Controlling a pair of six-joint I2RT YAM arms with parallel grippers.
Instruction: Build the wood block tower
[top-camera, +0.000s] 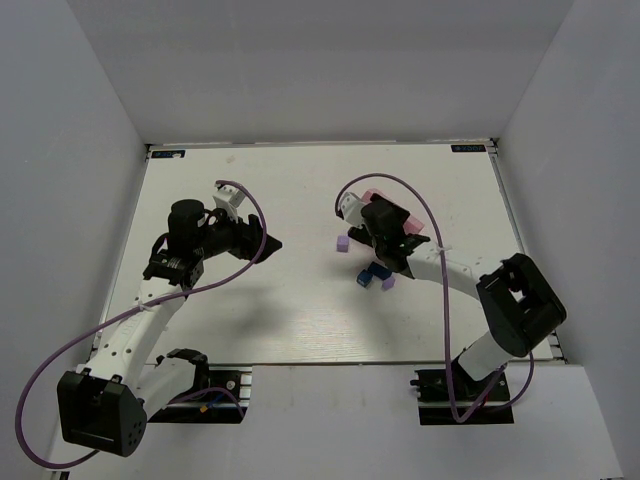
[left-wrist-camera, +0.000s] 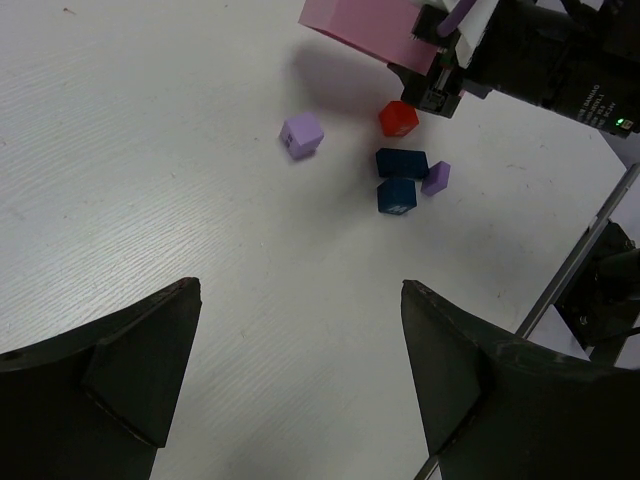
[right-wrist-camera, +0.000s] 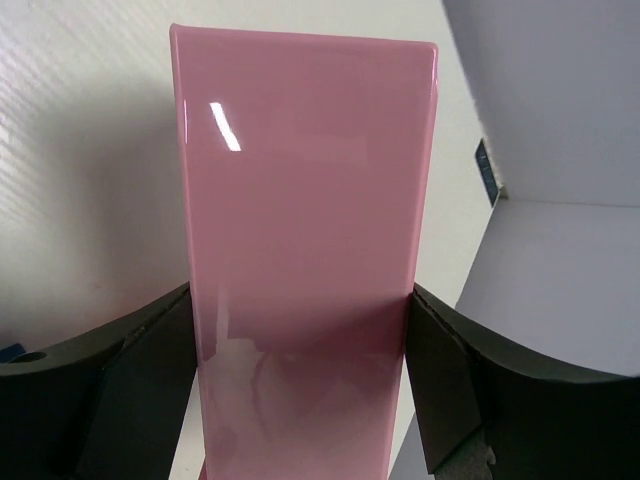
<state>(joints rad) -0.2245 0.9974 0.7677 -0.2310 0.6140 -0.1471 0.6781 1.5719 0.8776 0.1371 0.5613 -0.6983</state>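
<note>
While right hand pinches pink tray and left hand hangs spread, empty, wood blocks lie loose on bench near tray; tower apparently unstarted, all stacking left.

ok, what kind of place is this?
Probably a lab test cell: a white table boxed in by plain walls, left arm and right arm bolted at its near edge, with small wood blocks and a pink tray as props.
</note>
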